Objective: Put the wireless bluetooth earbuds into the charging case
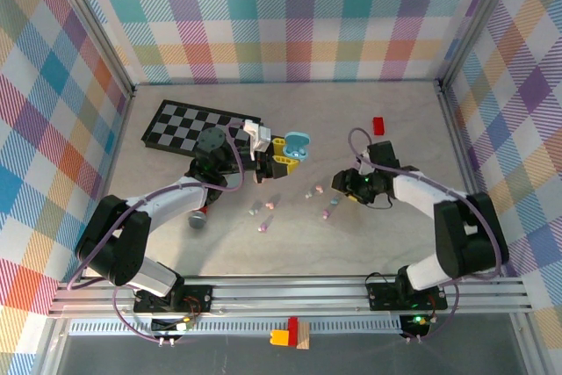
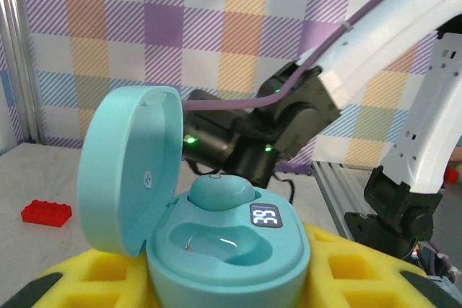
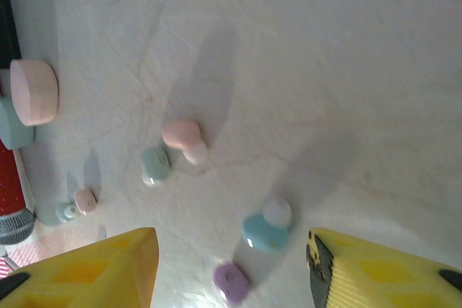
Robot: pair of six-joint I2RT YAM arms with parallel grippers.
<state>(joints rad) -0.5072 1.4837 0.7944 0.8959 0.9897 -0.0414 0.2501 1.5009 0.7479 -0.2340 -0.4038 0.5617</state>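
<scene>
My left gripper is shut on the base of a teal charging case, held above the table at the back centre. Its lid stands open toward the back. One teal earbud sits in the far slot; the near slot is empty. My right gripper hangs open, low over the table. A blue earbud and a purple earbud lie between its yellow fingers. A pink earbud and a pale green one lie farther off.
A chessboard lies at the back left and a red brick at the back right. More small buds lie left of centre. A pink rounded piece and a red-bodied tool lie toward the left arm.
</scene>
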